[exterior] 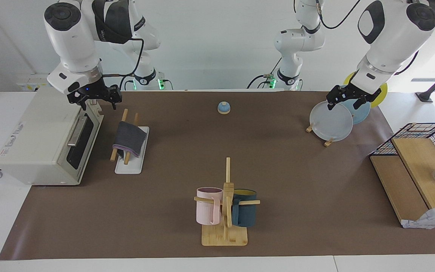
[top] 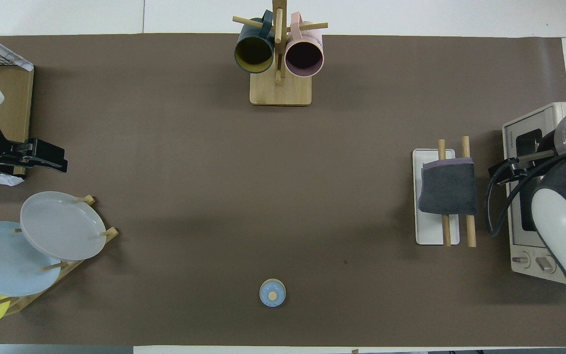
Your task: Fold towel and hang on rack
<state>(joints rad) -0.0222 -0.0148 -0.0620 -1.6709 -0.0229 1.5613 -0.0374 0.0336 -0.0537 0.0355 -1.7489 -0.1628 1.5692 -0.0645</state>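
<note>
We see the right pincer (exterior: 94,99) raised over the toaster oven (exterior: 47,139), just beside the rack (exterior: 130,149) where the folded towel (exterior: 129,139) hangs grey-side out across both rods, while the left pincer (exterior: 347,99) waits over the plate stand (exterior: 329,126); both pincers' fingers are fully open.

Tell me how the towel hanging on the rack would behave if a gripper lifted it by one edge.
The towel drapes limply over both rods of the rack, so it is probably floppy and would unfold. It looks thin, so likely light. It merely lies on the smooth rods, so it may slide off easily.
</note>
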